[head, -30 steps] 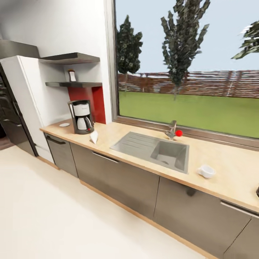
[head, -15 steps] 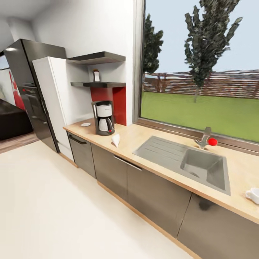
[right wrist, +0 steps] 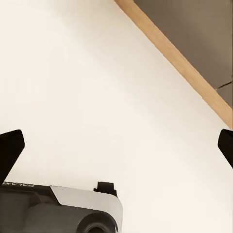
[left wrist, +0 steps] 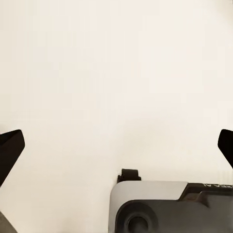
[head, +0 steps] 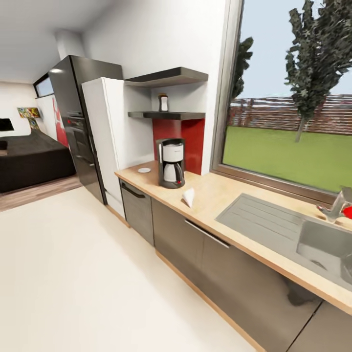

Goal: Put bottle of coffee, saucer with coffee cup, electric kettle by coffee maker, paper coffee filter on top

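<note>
Head view gives you one coffee maker, tall and dark grey with a white basket and glass carafe, upright on the tan tabletop before a red panel. One white paper filter lies just beside it toward the sink; one small white saucer sits on its other side. One bottle of coffee stands on the lower of two dark shelves. Your left hand and right hand are both spread wide over the pale floor
</note>
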`<state>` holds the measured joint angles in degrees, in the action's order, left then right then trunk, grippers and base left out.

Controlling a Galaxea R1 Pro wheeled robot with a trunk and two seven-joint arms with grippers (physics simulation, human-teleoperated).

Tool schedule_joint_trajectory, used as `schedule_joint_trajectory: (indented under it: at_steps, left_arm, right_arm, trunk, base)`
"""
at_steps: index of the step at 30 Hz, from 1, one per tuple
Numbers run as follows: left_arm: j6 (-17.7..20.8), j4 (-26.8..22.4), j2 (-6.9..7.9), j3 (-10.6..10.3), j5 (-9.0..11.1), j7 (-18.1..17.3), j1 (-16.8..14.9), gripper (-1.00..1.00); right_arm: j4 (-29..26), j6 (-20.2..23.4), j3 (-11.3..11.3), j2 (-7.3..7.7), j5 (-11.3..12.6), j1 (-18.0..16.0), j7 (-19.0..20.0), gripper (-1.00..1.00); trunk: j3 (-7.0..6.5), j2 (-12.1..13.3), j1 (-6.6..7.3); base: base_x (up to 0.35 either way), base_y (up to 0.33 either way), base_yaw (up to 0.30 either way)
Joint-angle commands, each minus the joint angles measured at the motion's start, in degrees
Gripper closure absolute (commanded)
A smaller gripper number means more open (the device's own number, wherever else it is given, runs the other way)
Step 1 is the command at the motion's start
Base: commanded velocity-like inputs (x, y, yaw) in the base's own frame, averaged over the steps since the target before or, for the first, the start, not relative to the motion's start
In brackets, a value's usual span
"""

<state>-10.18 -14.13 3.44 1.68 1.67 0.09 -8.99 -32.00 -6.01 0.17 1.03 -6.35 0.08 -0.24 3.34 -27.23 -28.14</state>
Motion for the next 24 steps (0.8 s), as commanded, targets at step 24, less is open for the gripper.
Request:
schedule_joint_trajectory:
  at_steps: [24]
  left_arm:
    - [-0.19, 0.07, -0.01, 0.08, 0.09, -0.01, -0.06, -1.0]
  right_arm:
    - [-0.08, -0.05, 0.01, 0.02, -0.5, 0.01, -0.02, -1.0]
  trunk:
    - [0.11, -0.1, -0.06]
  base:
    - [0.294, 0.193, 0.243]
